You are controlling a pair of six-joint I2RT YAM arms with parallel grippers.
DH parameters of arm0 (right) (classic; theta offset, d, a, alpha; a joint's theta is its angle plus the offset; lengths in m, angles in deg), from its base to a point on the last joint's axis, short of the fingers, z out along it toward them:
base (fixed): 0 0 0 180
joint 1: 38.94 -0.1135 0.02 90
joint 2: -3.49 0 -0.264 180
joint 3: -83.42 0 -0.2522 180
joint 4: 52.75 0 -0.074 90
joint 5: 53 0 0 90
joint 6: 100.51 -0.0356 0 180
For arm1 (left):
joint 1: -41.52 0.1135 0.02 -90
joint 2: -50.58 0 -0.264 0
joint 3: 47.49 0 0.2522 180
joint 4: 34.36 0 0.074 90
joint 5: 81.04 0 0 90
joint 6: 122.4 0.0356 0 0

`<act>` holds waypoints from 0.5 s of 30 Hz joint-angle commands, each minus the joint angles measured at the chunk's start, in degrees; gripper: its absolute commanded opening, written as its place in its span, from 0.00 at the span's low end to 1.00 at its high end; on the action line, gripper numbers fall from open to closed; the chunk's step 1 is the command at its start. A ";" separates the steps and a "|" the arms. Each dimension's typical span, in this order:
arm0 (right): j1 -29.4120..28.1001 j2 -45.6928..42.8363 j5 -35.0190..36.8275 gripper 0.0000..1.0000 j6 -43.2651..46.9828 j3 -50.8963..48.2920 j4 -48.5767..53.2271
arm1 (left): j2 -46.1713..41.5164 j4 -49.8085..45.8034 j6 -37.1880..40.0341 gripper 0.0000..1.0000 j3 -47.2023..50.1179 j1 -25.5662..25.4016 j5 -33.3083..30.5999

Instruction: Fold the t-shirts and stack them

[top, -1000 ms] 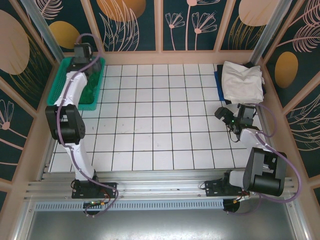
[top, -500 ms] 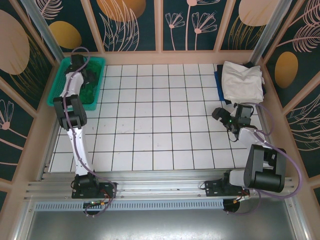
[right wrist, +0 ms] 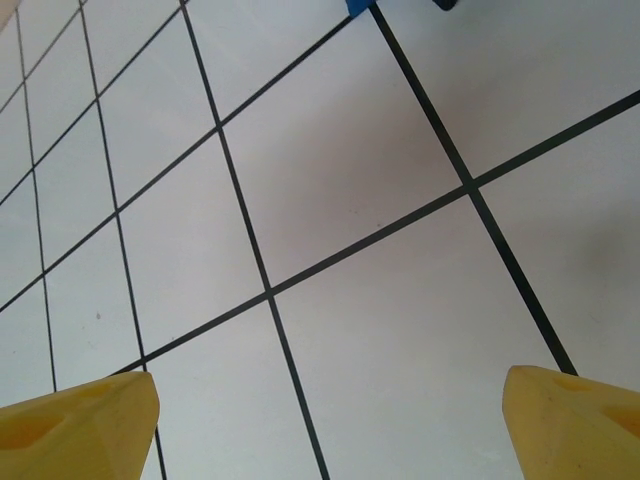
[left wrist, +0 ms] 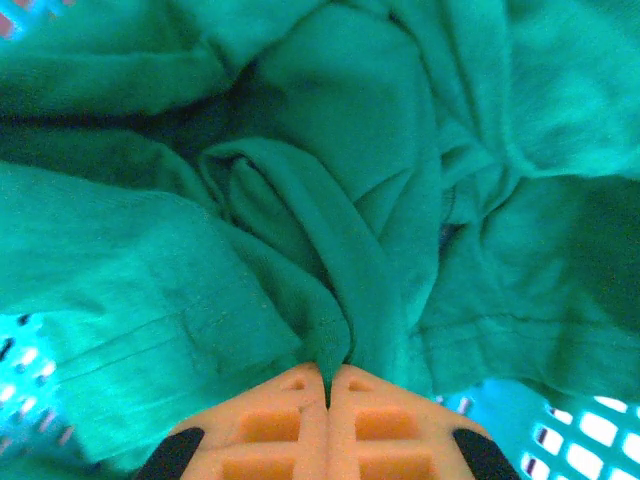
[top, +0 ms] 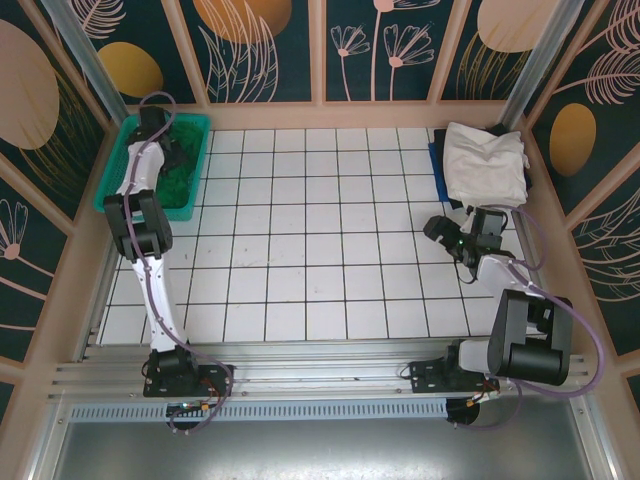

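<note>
Bright, even light; green t-shirt point(left wrist: 330, 250) close-up slightly soft.

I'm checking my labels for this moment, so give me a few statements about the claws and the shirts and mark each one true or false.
1. The left claw is shut on a fold of the green t-shirt. True.
2. The green t-shirt lies spread flat on the white tiles. False: it is bunched up inside the teal basket.
3. The right claw is open over bare tiles and holds nothing. True.
4. The off-white t-shirt lies underneath the blue t-shirt. False: the off-white one is on top of the pile in the far right corner, and a blue edge shows from under it.
</note>
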 commanded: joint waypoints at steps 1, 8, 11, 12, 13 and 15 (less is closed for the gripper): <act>-0.45 -2.87 -1.25 0.89 0.87 1.68 0.57 | -10.57 -1.78 0.03 0.00 -2.13 -0.13 0.71; -0.45 -5.32 -3.08 0.86 -0.13 1.84 0.83 | -21.33 -1.50 -1.96 0.00 -3.05 -0.10 4.45; -0.52 -6.19 -4.30 0.84 -0.54 2.34 0.97 | -27.10 3.25 -6.23 0.00 -6.07 -0.09 12.20; -0.56 -6.52 -4.56 0.83 -0.75 2.45 1.05 | -29.52 6.61 -8.29 0.00 -5.84 -0.18 14.86; -0.61 -7.14 -4.86 0.82 -1.02 2.47 0.99 | -32.42 11.80 -11.02 0.00 -4.73 -0.18 18.84; -0.64 -8.14 -5.59 0.81 -1.49 2.56 0.76 | -37.24 22.07 -16.83 0.00 -2.07 -0.43 25.51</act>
